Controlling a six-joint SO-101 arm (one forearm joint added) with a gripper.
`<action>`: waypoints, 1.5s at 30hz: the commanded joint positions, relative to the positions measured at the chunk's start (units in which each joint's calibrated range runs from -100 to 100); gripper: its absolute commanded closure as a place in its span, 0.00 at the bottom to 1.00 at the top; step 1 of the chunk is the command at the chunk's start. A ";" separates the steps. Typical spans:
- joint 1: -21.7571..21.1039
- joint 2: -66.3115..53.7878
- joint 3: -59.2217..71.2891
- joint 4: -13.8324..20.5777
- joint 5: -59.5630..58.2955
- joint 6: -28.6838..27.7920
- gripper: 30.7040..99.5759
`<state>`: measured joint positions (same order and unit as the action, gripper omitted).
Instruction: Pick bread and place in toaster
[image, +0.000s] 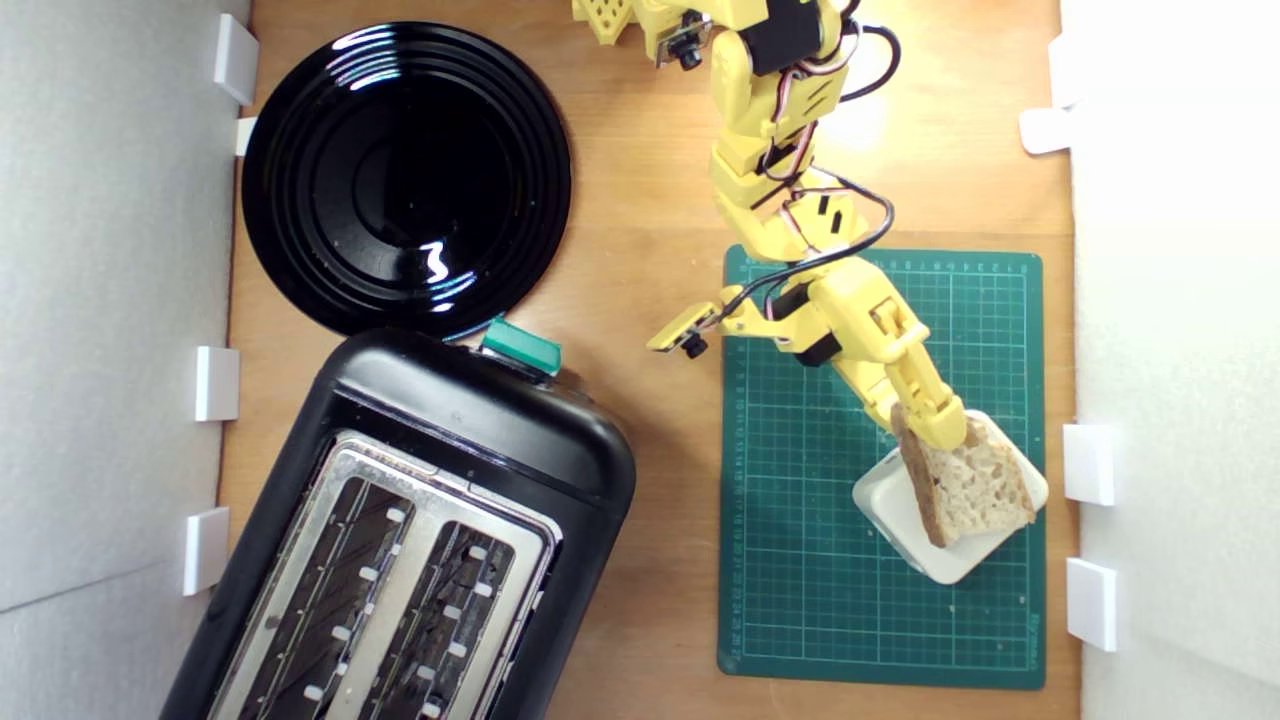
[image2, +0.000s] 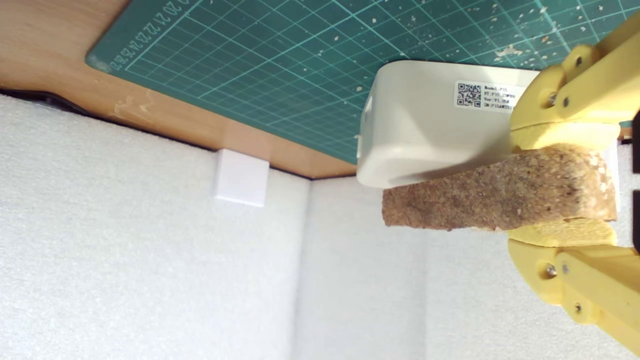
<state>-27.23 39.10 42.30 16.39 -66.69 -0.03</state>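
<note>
Pinching the bread (image2: 492, 197), gripper (image2: 562, 186) beside QR-labelled block (image2: 430, 130).

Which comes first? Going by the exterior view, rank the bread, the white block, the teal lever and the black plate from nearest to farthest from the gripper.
1. Bread: clamped in the gripper, on the exterior view's right.
2. White block: directly beneath the bread, on the green mat.
3. Teal lever: on the toaster, toward the centre.
4. Black plate: upper left.
</note>
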 joint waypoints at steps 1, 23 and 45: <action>-0.49 -1.33 -1.59 -0.62 -1.65 -0.16 0.57; -0.49 -22.05 -0.59 -0.71 17.38 -0.21 0.57; -0.65 -78.12 -1.31 -0.71 72.16 -0.05 0.56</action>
<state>-27.23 -30.95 42.58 15.59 1.53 0.03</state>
